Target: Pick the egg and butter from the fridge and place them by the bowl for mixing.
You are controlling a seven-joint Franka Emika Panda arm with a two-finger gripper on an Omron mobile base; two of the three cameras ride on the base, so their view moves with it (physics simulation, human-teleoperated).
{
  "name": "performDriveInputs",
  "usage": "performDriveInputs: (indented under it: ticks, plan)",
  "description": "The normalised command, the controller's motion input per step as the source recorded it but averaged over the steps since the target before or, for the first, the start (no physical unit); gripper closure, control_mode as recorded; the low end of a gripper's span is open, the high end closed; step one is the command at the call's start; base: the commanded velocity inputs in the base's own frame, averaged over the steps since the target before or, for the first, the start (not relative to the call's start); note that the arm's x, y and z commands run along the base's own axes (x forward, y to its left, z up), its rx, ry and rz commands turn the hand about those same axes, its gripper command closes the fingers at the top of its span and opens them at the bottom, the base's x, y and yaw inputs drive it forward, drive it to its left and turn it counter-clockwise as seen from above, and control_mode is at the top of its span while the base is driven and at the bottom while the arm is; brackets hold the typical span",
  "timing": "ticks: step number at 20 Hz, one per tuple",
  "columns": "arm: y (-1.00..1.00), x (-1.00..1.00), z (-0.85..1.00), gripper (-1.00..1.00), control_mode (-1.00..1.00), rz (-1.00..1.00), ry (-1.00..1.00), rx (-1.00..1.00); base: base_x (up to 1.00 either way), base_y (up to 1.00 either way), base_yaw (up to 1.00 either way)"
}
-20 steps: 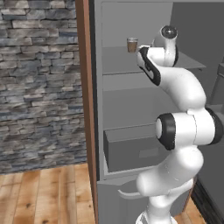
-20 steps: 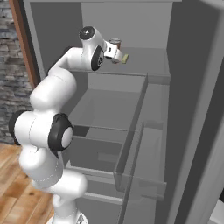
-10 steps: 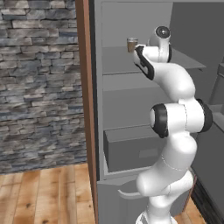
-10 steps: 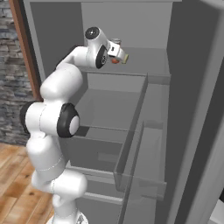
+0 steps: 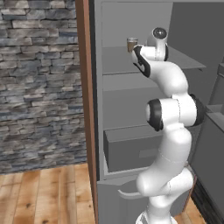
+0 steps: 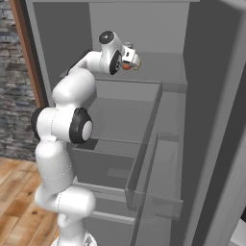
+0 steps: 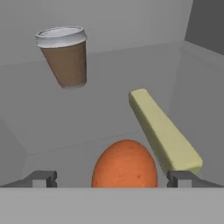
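Trouble looks likeliest from the butter (image 7: 165, 132), lying just beside the egg (image 7: 124, 165) on the upper fridge (image 5: 131, 65) shelf: the gripper (image 7: 111, 178) stands wide and empty with the egg between its fingers, and one finger could clip the stick or roll the egg toward the brown cup (image 7: 63, 57)

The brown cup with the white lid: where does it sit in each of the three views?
Left base view: the cup stands on the fridge's top shelf, just left of the arm's wrist.
Right base view: I cannot make it out; the arm covers that part of the shelf.
Hand view: upper left, beyond the egg.
Shared landmark: the top shelf.
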Motion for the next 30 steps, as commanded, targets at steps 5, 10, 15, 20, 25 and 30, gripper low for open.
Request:
performDriveInputs:
  ticks: [5, 10, 15, 20, 25, 30]
  plan:
    - [-0.1, 0.29, -0.12, -1.0, -1.0, 0.0, 0.0, 0.0, 0.0, 0.0, 0.0]
    - [-0.1, 0.17, -0.08, -1.0, -1.0, 0.0, 0.0, 0.0, 0.0, 0.0, 0.0]
    - [-0.08, 0.01, -0.17, -1.0, -1.0, 0.0, 0.04, 0.0, 0.0, 0.0, 0.0]
    - [-0.02, -0.02, -0.24, -1.0, -1.0, -0.03, 0.0, 0.0, 0.0, 0.0, 0.0]
    - [0.0, 0.0, -0.3, 1.0, -1.0, -0.05, 0.0, 0.0, 0.0, 0.0, 0.0]
    - [0.0, 0.03, -0.28, 1.0, -1.0, -0.04, 0.0, 0.0, 0.0, 0.0, 0.0]
